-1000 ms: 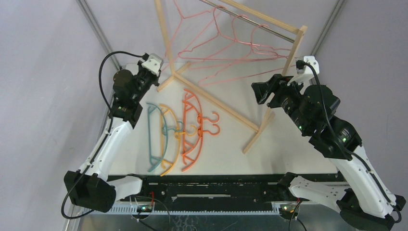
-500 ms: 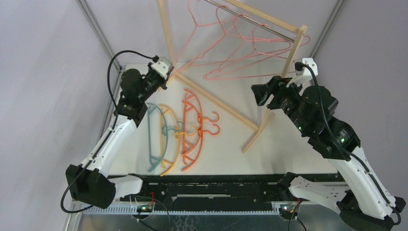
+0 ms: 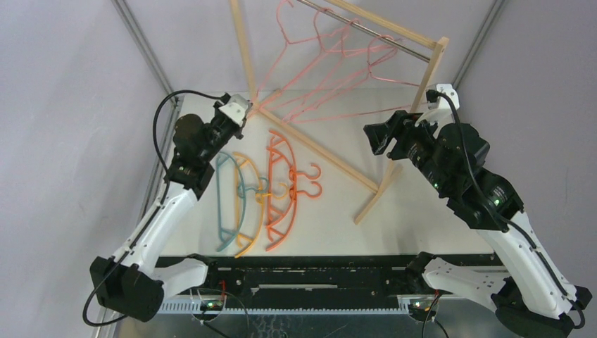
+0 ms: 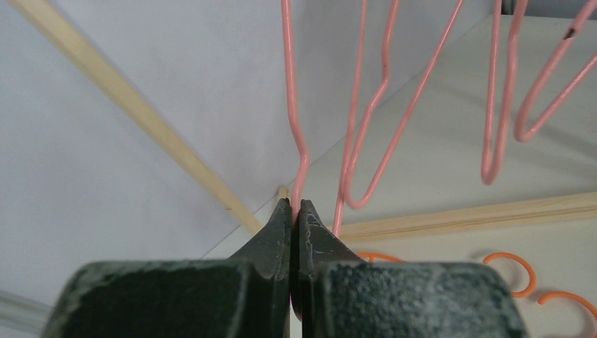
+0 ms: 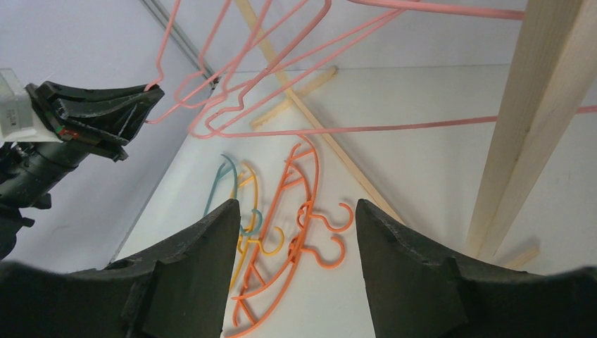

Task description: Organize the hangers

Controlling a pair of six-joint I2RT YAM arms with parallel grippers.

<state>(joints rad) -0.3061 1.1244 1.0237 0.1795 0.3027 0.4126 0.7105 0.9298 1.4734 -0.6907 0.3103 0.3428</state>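
On rack (image 3: 431, 65): pink wire hangers (image 3: 331, 67) ×4 | tabletop: plastic hangers (image 3: 271, 190) ×4

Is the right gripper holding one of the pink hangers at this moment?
No, the right gripper is open and empty, its fingers apart, with the pink hangers beyond them.

White table (image 3: 422, 211): teal hanger (image 3: 224, 204), yellow hanger (image 3: 246, 211), two orange hangers (image 3: 280, 190) lying flat; wooden rack (image 3: 331, 158) feet.
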